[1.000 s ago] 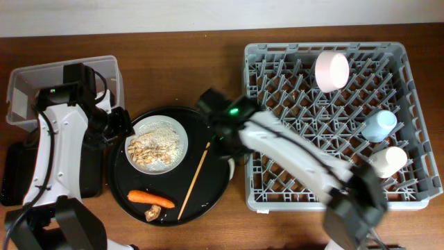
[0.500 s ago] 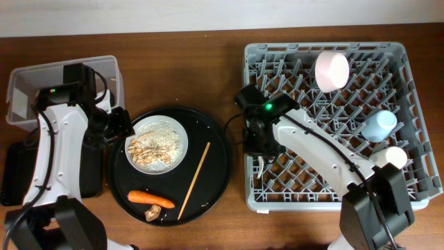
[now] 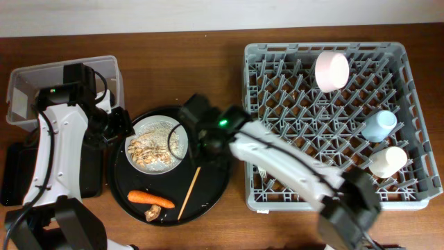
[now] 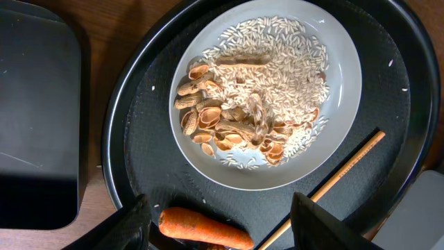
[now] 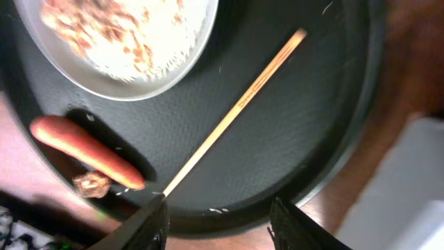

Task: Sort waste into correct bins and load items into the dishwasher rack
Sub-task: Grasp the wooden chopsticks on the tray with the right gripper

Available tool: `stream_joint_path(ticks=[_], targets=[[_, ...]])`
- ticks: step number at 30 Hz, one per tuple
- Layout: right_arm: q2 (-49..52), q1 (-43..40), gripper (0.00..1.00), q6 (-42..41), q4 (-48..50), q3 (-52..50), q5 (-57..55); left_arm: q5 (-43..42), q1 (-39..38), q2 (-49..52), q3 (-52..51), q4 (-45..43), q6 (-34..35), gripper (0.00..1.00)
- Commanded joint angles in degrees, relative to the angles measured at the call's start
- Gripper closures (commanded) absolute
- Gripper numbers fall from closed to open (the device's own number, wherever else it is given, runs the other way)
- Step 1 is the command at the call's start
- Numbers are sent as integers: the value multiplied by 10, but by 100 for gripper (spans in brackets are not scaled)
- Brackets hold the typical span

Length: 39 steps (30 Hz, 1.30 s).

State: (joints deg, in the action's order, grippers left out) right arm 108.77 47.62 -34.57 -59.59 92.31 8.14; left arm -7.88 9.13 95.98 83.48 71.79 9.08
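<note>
A large round black tray with a raised rim is spreading out ahead of the left fingers, and its matte floor is filling the gap between them. A brown wooden table is showing as a narrow strip beyond the rim, ahead of the left-hand fingertip. From the other wrist, the tray's rim is curving across just in front of the right fingers, with table wood showing past it on their right-hand side. In the overhead view, a pale strip is running along the table's far edge, well beyond both pairs of fingers
</note>
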Motion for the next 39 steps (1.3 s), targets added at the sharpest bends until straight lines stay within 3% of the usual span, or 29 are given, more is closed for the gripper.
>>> stream_joint_path(ticks=[1,7,9,11,13,15,22,26,29,35,39], targets=[[73,27,49,-65,21,5,-2,3,2,-14,2,1,3,36],[160,34,50,-65,65,5,-3,2,2,-14,1,1,3,36],[177,34,55,-65,65,5,-6,2,2,-14,1,1,3,36],[186,34,70,-65,61,5,-12,2,2,-14,1,1,3,36],[187,33,92,-68,61,5,-12,2,2,-14,1,1,3,36],[187,33,96,-69,59,5,-11,2,2,-14,1,1,3,36],[141,-13,95,-68,18,58,-2,2,2,-14,1,1,3,36],[144,-4,65,-69,20,63,30,2,2,-14,1,1,3,36],[145,16,58,-83,32,51,-3,2,2,-14,1,1,3,36],[166,23,58,-104,57,12,-15,2,2,-14,1,1,3,36],[177,23,80,-110,59,7,-12,2,2,-14,1,1,3,36]])
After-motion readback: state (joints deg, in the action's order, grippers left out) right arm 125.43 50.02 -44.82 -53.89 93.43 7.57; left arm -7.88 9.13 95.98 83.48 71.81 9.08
